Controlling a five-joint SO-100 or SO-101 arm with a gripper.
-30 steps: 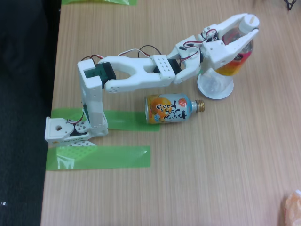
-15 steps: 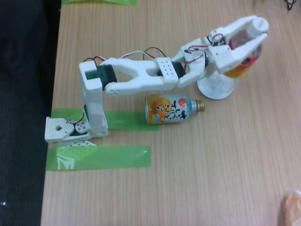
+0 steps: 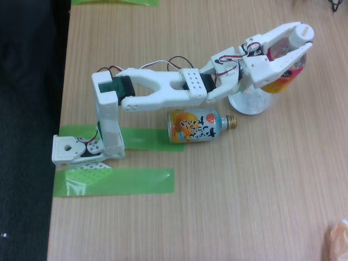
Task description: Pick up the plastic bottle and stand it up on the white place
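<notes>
At the lower left of the fixed view, two strips of green tape (image 3: 114,181) lie on the wooden table (image 3: 228,206), and my base (image 3: 76,150) stands on them at the table's left edge. At the bottom right corner a pale orange object (image 3: 338,239) is cut off by the frame; I cannot tell what it is.

Centre of frame: a short orange and light-blue bottle (image 3: 197,125) lies on its side, gold cap pointing right, just below my forearm and apart from it.

My arm (image 3: 168,89) reaches from the left toward the upper right. There the white plate (image 3: 246,106) sits on the table, partly covered by my wrist.

Upper right: my gripper (image 3: 298,42) is clamped on the plastic bottle (image 3: 283,82), one finger along each side of it. The bottle is tilted, its white cap toward the upper right corner and its clear base over the plate. Whether the base touches the plate I cannot tell.
</notes>
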